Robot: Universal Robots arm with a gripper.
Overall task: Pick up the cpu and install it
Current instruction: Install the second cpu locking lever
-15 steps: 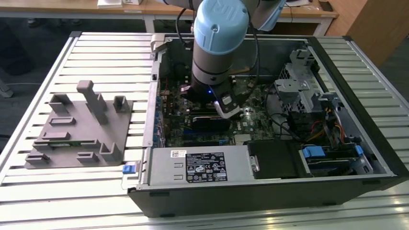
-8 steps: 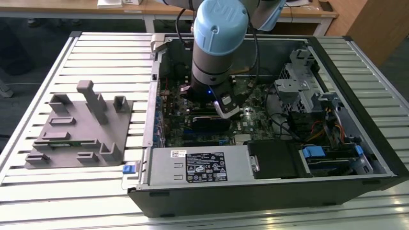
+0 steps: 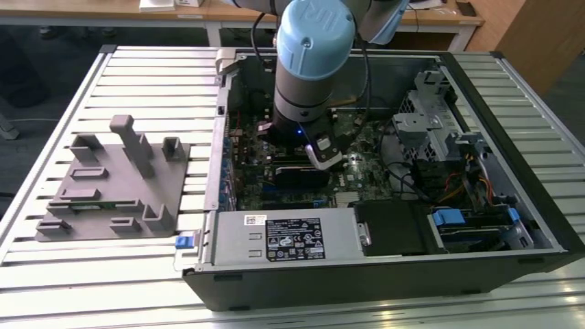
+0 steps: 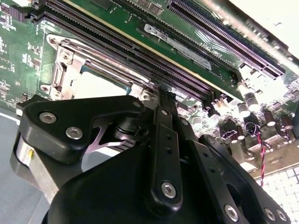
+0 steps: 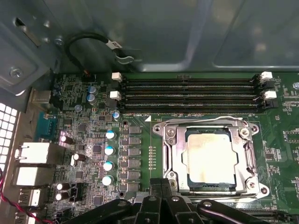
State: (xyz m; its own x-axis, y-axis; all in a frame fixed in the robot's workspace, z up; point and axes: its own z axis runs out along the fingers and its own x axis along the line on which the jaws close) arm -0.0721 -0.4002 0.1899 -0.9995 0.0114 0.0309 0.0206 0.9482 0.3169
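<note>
PC case (image 3: pixel 512 226) lies open on the desk (image 3: pixel 55 274), motherboard (image 5: pixel 140 93) inside. Arm (image 3: pixel 311 62) reaches in above the socket (image 5: pixel 210 156). Cpu (image 5: pixel 210 156) sits in the socket. End effector (image 5: pixel 161 205) just beside it; gripper closed, empty.

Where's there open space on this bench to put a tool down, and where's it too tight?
Free: the slatted table around the grey tray, and the strip in front of the computer case. Crowded: inside the case, where the arm hangs over the motherboard beside the cpu in its socket.
</note>
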